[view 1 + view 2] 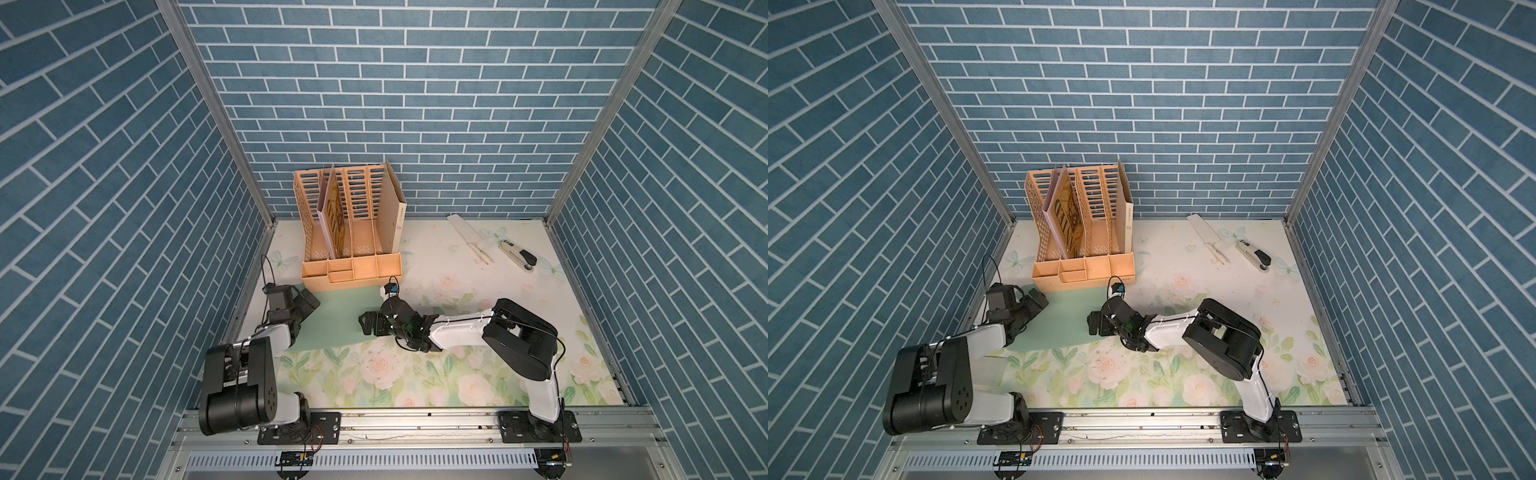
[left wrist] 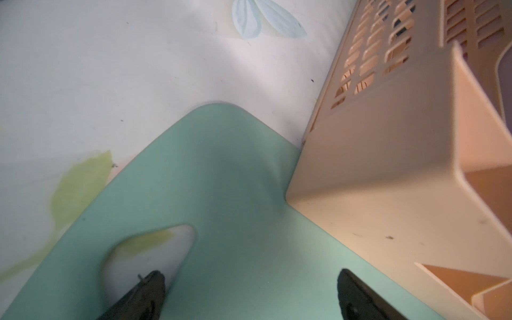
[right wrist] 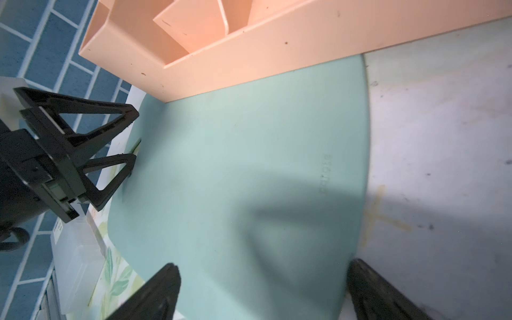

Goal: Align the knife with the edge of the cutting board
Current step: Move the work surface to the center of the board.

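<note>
While the knife (image 1: 468, 233) lies flat at the far right of the table (image 1: 449, 286), close to the back wall, both arms reach over the cutting board (image 1: 336, 322) on the left side. In both top views the knife's broad blade points toward the back wall and its slim handle toward the front, on a slant. The stapler (image 1: 518, 256) lies just beside it on the right. Knife and board are well apart, with flowered cloth between them.

The board lies flat in front of the file rack (image 1: 353, 270), its far long edge meeting the rack's front wall. Whether it only touches the rack or slips under it I cannot tell.

The left gripper (image 1: 311, 305) hangs low over the board's left short end, its jaws spread wide with nothing between them. In the left wrist view one fingertip (image 2: 151, 285) sits over the triangular hole (image 2: 155, 246) and the other over plain green.

The right gripper (image 1: 363, 325) is over the board's right short end, jaws likewise wide apart and gripping nothing. In the right wrist view one finger (image 3: 160, 288) is above the board and the other above the cloth just past the board's edge. That view also shows the left gripper at the board's far end, released. Whether any finger touches the board I cannot tell.
</note>
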{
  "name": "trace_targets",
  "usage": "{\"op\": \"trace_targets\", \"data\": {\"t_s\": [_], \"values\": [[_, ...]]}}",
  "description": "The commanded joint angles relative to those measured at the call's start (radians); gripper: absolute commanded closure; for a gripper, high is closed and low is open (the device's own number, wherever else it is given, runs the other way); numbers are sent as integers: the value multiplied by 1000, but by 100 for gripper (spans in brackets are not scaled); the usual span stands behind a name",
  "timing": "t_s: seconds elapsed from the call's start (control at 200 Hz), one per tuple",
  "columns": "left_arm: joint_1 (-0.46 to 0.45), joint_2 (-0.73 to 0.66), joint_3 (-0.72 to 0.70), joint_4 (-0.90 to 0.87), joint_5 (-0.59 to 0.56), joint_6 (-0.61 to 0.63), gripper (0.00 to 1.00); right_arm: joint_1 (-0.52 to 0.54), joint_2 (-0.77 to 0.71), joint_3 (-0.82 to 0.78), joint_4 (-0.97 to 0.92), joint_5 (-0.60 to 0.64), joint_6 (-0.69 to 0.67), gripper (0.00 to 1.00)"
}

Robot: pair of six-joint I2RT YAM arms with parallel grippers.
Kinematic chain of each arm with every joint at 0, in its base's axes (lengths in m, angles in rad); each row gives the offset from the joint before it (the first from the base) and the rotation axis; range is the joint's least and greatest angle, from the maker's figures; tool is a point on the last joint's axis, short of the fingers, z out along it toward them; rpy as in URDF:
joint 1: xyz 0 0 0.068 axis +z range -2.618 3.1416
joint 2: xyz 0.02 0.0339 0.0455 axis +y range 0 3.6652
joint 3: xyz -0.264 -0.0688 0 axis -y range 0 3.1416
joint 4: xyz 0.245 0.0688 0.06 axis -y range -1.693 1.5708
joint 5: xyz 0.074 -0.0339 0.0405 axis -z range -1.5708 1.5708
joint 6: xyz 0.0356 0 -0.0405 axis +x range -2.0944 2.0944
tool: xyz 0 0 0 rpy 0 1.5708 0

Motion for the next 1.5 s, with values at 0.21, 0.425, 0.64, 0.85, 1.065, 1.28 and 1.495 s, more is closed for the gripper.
{"op": "trace_targets", "data": {"t_s": [0.21, 0.425, 0.64, 0.85, 1.065, 1.28, 1.495], "values": [[-201, -55, -107, -110, 167, -154, 0, 42, -53, -114, -3, -56, 87, 2], [-295, -67, -109, -123, 140, -185, 0, 42, -138, -218, 7, -17, 105, 1], [-424, -69, -116, -102, 99, -250, 1, 40, -231, -331, 6, -2, 105, 1], [-562, -49, -115, -80, 48, -312, 0, 40, -320, -443, -2, 28, 123, 1], [-665, -9, -78, -81, 26, -340, 0, 40, -415, -483, -103, 85, 132, 1], [-746, 32, -37, -83, -1, -366, 0, 31, -498, -530, -153, 125, 136, 0], [-807, 94, 5, -63, -16, -396, 1, 22, -520, -545, -187, 126, 133, 0]]}}
